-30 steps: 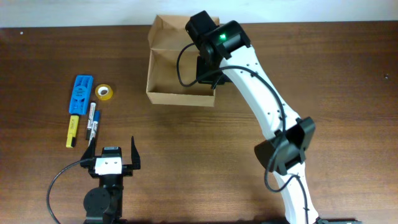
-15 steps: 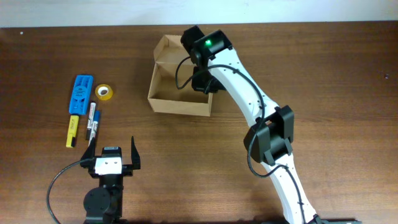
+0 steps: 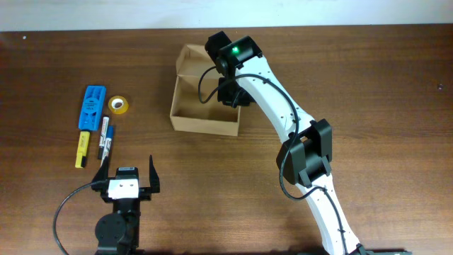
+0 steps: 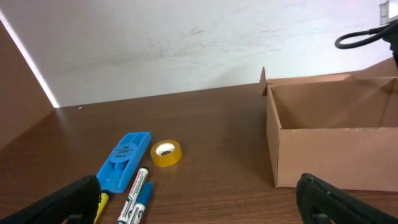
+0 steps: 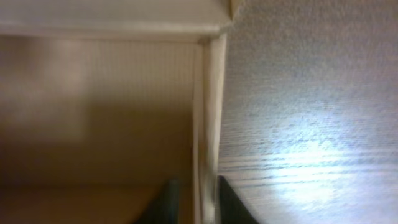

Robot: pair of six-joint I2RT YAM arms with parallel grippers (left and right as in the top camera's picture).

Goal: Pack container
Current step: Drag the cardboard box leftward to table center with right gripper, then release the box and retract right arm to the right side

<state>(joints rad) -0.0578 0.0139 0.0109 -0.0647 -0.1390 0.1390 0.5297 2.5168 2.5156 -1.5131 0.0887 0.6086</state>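
Cardboard, tan-brown and plain: the container (image 3: 198,95) sits on the wooden counter (image 3: 382,85) toward the far edge, roughly midway between the left and right edges. It is open at the top, with its flap lid standing at the far side. I see nothing inside it from overhead.

My right arm reaches across from the near-right corner to the container's right wall. On the wrist camera, the right gripper (image 5: 196,194) has one dark fingertip inside the wall and one outside. They sit close against the cardboard edge, opening to let it go.

The left gripper (image 3: 129,168) rests near the near edge, toward the left corner. Its fingers (image 4: 68,199) are spread wide and hold nothing.

Between it and the far-left corner lies the stationery, well apart from the container:
- a flat blue plastic block (image 3: 93,106);
- a roll of yellow tape (image 3: 118,105), just beside the block;
- a yellow highlighter (image 3: 83,149), on the near side of the block;
- two markers (image 3: 106,138), side by side next to the highlighter.
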